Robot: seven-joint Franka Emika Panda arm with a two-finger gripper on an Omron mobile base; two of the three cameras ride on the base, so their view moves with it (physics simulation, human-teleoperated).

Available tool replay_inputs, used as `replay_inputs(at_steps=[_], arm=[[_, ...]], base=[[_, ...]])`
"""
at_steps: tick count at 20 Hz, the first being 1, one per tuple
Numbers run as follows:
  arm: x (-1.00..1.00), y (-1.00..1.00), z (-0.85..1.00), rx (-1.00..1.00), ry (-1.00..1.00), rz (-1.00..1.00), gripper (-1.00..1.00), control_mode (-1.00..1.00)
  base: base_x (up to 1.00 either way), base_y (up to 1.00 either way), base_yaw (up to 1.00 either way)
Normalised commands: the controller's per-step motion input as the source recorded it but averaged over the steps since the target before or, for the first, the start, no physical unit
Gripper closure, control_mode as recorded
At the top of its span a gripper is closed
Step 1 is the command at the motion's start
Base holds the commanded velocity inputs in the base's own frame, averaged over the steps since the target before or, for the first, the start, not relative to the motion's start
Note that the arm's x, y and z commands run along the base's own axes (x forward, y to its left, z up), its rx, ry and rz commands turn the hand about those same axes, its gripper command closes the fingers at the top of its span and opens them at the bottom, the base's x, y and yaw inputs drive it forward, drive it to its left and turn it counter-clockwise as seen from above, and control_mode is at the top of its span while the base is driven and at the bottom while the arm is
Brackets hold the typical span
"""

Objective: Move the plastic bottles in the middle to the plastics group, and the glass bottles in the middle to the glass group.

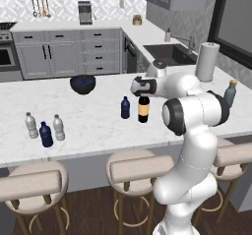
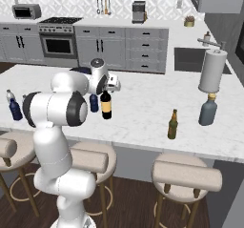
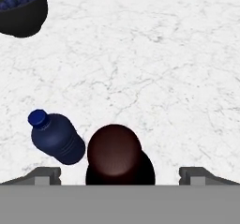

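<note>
Not much sorted yet. The tall black wine bottle with the tan-yellow label [image 1: 143, 109] and a small dark blue plastic bottle [image 1: 125, 107] stand mid-counter, well back from the front edge. The gripper [image 3: 120, 174] hovers over the wine bottle, fingers spread wide, grasping nothing. Three small bottles [image 1: 45, 129] sit near the left front edge; the grey-blue bottle [image 2: 208, 110] and amber beer bottle [image 2: 172, 124] wait right. A second middle plastic one may be hidden.

A rendered home kitchen: beyond the gripper [image 1: 143, 95] stretches a white marble bench [image 1: 93, 121], fronted by round cushioned wooden bar stools [image 1: 135, 167]. Far behind stand grey shaker cabinets with black handles [image 1: 59, 52], a stainless built-in oven under a gas hob [image 2: 58, 43], a recessed dark sink with a tap [image 1: 170, 53], and a patterned tile backsplash hung with utensils [image 1: 42, 7].
</note>
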Motion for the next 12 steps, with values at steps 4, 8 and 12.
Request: replay_inputs(at_steps=[4,8,12], arm=[[0.03,0.0,0.0,0.0,-0.01,0.0,-1.0,-1.0],[0.07,0.0,0.0,0.0,-0.02,0.0,-1.0,-1.0],[0.05,0.0,-0.03,0.0,-0.01,0.0,-1.0,-1.0]], base=[[0.0,0.0,0.0],[0.0,0.0,0.0],[0.0,0.0,0.0]])
